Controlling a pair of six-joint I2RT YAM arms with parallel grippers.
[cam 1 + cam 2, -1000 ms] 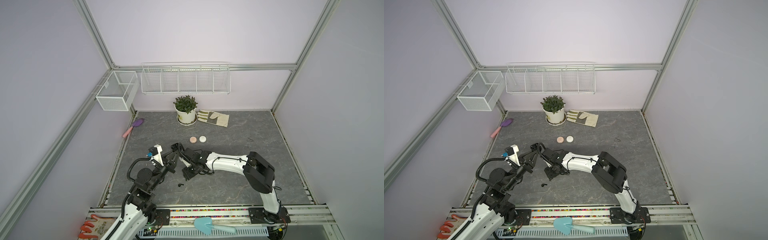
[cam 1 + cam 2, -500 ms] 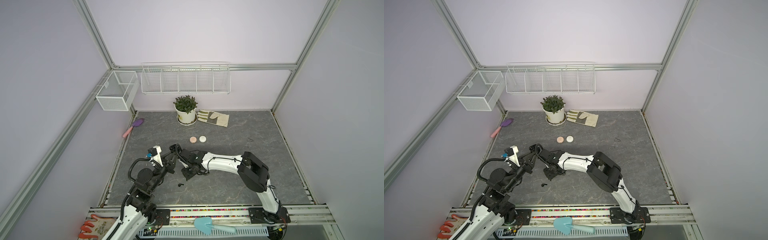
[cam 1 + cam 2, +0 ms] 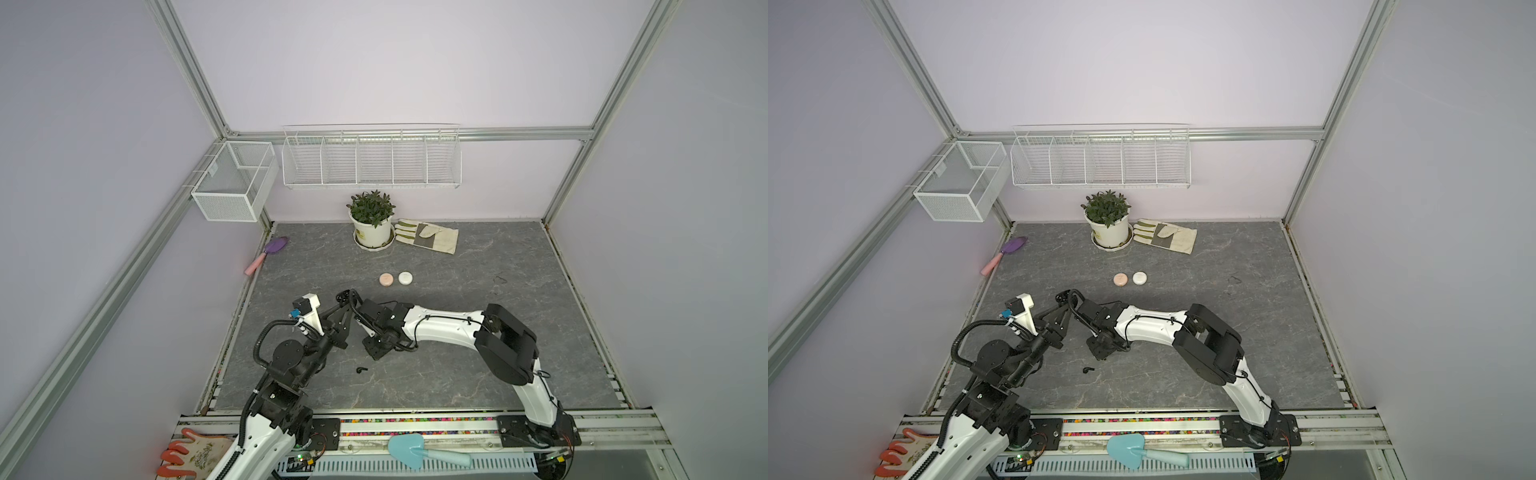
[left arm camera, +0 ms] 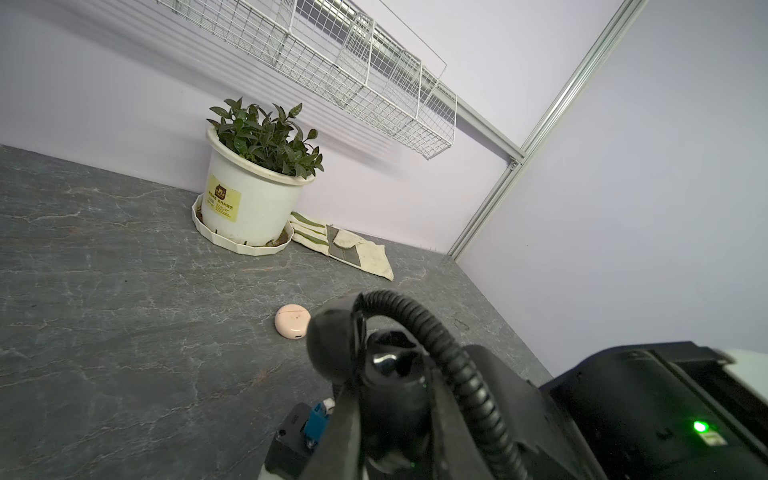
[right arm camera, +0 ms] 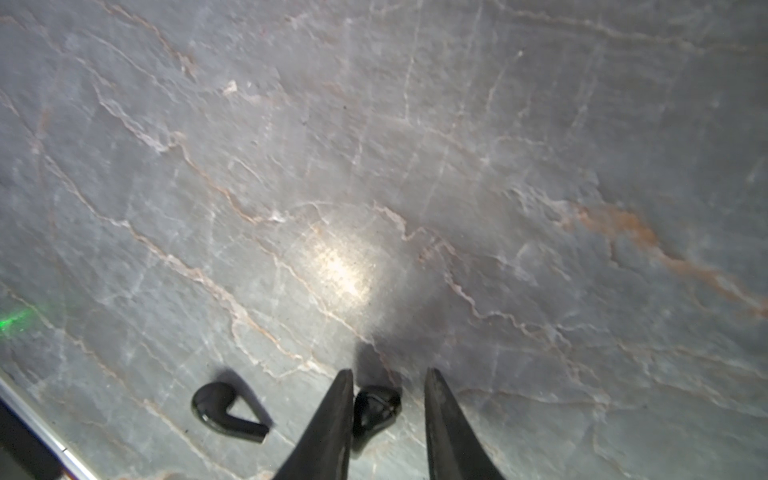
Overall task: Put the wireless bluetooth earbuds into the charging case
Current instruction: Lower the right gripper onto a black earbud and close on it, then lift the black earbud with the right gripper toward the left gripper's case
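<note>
Right now the right fingers [image 5: 328, 432] stand apart astride a black earbud [image 5: 376, 409] lying on the worktop [image 5: 374, 166], one touching it, the other clear. I judge the close should be gentle and centred on the bulb, lest the glossy bud skid toward the second black earbud [image 5: 226, 413] just beside. The left fingers [image 3: 340, 316] are together; on what, I cannot tell.

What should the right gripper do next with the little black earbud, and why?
Probably close the right gripper on the black earbud lying between its fingers on the table. One finger touches it and the other stands apart, so nothing is gripped yet. The second earbud lies loose beside them.
</note>
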